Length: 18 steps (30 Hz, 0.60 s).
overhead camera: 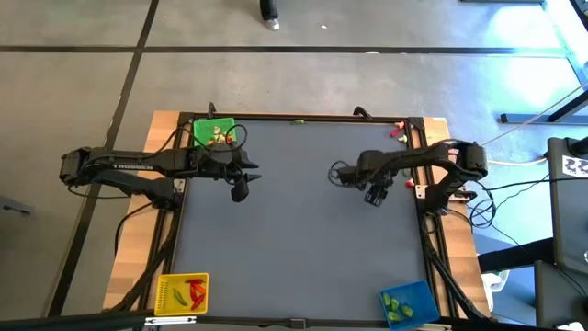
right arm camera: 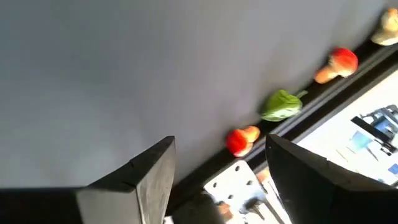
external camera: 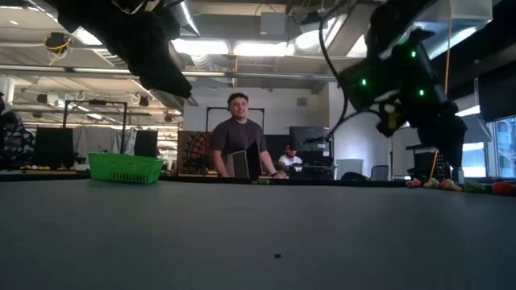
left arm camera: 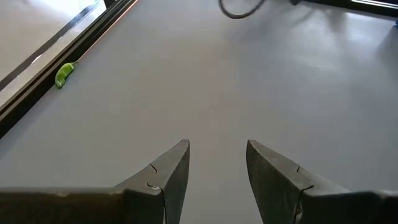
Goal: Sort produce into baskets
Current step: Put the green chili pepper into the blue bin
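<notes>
Left end effector (overhead camera: 241, 190): fingers apart, empty, beside green basket (overhead camera: 213, 131).
Right end effector (overhead camera: 375, 196): fingers apart, empty, above bare counter (overhead camera: 294, 239).
Produce: several loose pieces including red piece (right arm camera: 239, 140) along counter's right edge.
Risk: edge pieces may roll off if nudged.

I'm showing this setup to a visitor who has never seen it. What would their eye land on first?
Three bright baskets stand at the grey table's corners: green at the far left, yellow at the near left, blue at the near right, each holding a few pieces. Both dark arms hang over the bare middle, left tool and right tool open and empty. Loose produce lies along the right edge.
</notes>
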{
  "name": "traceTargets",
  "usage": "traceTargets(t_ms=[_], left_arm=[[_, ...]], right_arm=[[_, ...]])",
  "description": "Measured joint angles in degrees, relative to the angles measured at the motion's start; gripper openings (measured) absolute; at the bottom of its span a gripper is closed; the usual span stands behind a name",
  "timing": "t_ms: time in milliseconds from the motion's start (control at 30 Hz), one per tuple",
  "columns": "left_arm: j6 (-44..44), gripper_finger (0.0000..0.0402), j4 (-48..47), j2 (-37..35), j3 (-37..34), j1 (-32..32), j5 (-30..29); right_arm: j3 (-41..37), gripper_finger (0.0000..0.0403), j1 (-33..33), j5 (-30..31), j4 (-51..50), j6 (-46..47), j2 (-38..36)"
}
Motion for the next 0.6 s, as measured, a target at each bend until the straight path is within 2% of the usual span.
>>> traceTargets(t_ms=[267, 600], left_arm=[[-0.6, 0.0155, 0.0, 0.0, 0.0, 0.0, 0.0], [-1.6, 0.0155, 0.0, 0.0, 0.0, 0.2, -0.9]], right_arm=[[-5.9, 0.0248, -10.3, 5.3, 5.0, -6.5, 0.0], [-6.4, 0.0248, -23.7, 7.0, 8.1, -10.5, 0.0]])
